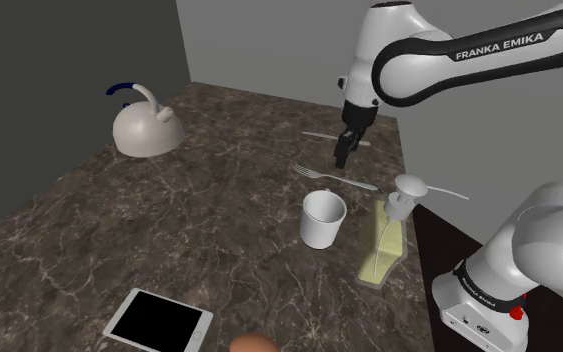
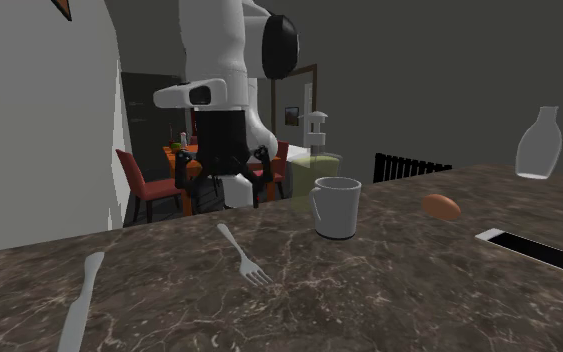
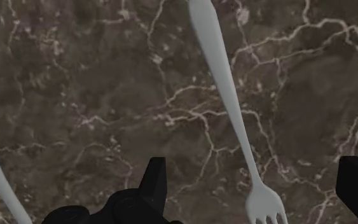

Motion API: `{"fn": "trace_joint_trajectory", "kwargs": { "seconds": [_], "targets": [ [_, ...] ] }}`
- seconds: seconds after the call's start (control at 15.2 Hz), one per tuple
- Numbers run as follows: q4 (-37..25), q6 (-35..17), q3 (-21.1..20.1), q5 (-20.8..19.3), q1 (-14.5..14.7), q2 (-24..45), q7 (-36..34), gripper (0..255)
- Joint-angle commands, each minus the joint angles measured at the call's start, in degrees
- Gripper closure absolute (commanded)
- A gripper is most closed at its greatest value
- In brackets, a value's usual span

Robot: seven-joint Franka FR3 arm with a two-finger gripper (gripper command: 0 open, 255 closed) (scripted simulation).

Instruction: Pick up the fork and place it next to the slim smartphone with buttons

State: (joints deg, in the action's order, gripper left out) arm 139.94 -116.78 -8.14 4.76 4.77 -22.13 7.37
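Gripper [image 3: 255, 175]: fingers spread wide, nothing held, hanging over the dark marbled counter [image 1: 219, 210]. The fork [image 3: 225, 95] lies flat just below it, tines end between the fingers but untouched, so the pick is not yet made; lowering and closing are left to do. Past the fork stands a white mug [image 1: 323, 218], and well beyond that, far from the gripper, lies the smartphone [image 1: 158, 322], beside which the fork must be carried and laid.
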Motion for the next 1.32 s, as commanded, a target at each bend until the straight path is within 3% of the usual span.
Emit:
{"fn": "trace_joint_trajectory", "kwargs": {
  "seconds": [0.0,0.2,0.73,1.25],
  "targets": [
    [-1.46,-3.41,-1.04,0.11,0.73,3.35,-0.03,0],
    [-3.71,-8.53,-2.44,-0.27,1.58,8.75,0.01,0],
    [-0.89,-14.88,-2.87,-0.63,1.59,12.26,-0.34,0],
    [-0.89,-14.87,-2.86,-0.63,1.6,12.25,-0.33,0]
  ]
}}
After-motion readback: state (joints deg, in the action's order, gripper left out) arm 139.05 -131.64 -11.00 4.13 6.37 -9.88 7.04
